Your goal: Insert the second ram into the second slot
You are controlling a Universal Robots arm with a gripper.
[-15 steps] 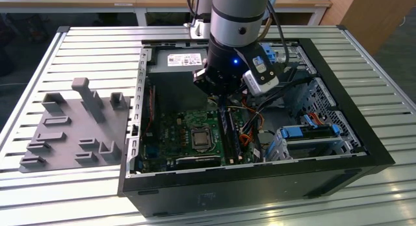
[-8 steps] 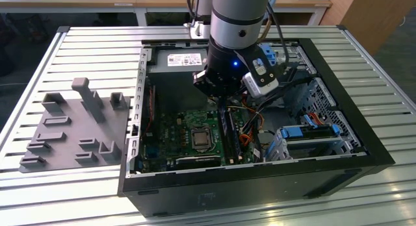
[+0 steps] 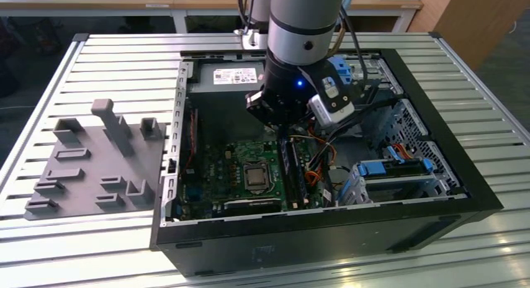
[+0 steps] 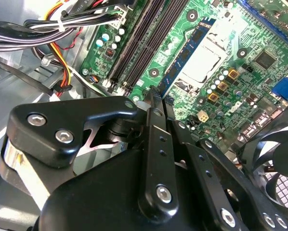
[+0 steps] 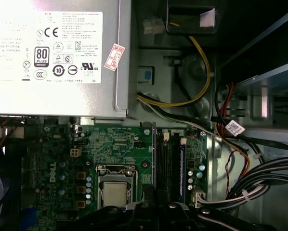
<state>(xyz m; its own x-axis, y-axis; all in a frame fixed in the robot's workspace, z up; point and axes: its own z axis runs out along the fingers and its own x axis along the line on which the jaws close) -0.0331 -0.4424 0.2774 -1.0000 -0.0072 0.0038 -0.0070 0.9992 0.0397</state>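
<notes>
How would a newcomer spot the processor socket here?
Inside the open black computer case lies a green motherboard. Near its middle, the processor socket is a shiny silver square in a metal frame, unlike the long black memory slots beside it.

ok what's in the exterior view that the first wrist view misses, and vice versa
Exterior view: the grey fixture plate on the slatted table, the blue drive brackets, the arm. First wrist view: a yellow cable looping beside the power supply, a white-tagged red cable. Both: power supply, motherboard, CPU socket, and the gripper over the memory slots.
</notes>
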